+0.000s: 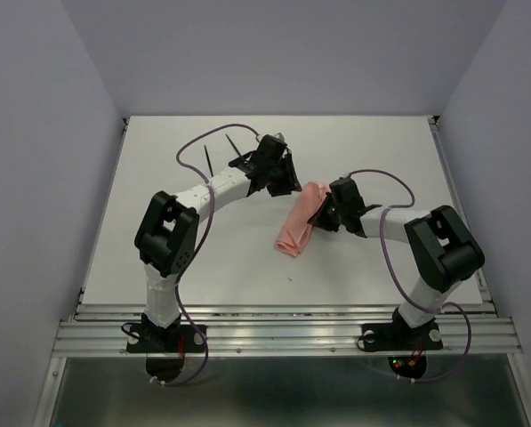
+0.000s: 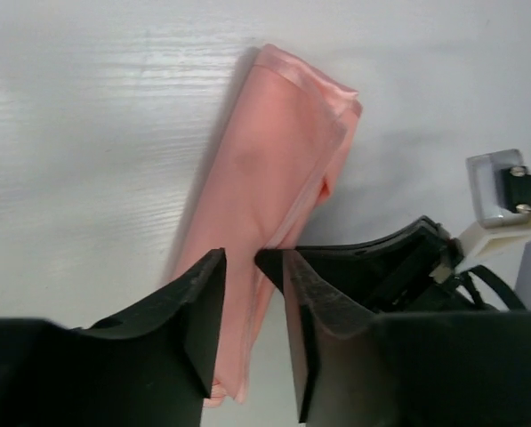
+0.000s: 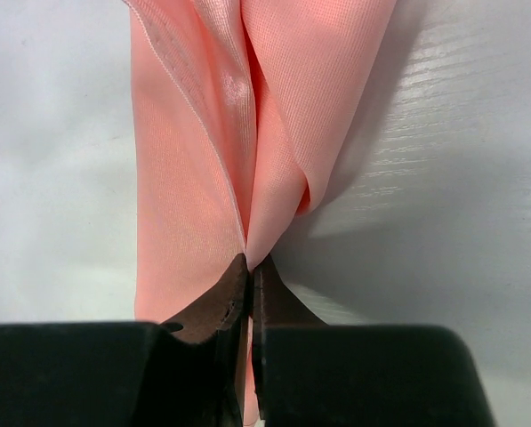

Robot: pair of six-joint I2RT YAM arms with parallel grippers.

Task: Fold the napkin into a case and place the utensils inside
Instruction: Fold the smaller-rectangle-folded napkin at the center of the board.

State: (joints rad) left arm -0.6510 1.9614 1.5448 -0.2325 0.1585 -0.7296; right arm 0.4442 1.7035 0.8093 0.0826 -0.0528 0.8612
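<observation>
Folded pink napkin (image 1: 299, 222) lies on the white table (image 1: 381, 151); right gripper (image 3: 250, 267) pinches a napkin fold tight; left gripper (image 2: 245, 260) sits just above the napkin, jaws moderately parted, empty

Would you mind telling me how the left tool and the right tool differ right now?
The left tool has its jaws apart, gripping nothing; the right tool is shut, pinching a fold of the napkin. The left one hangs over the cloth; the right touches it. Both are black.
</observation>
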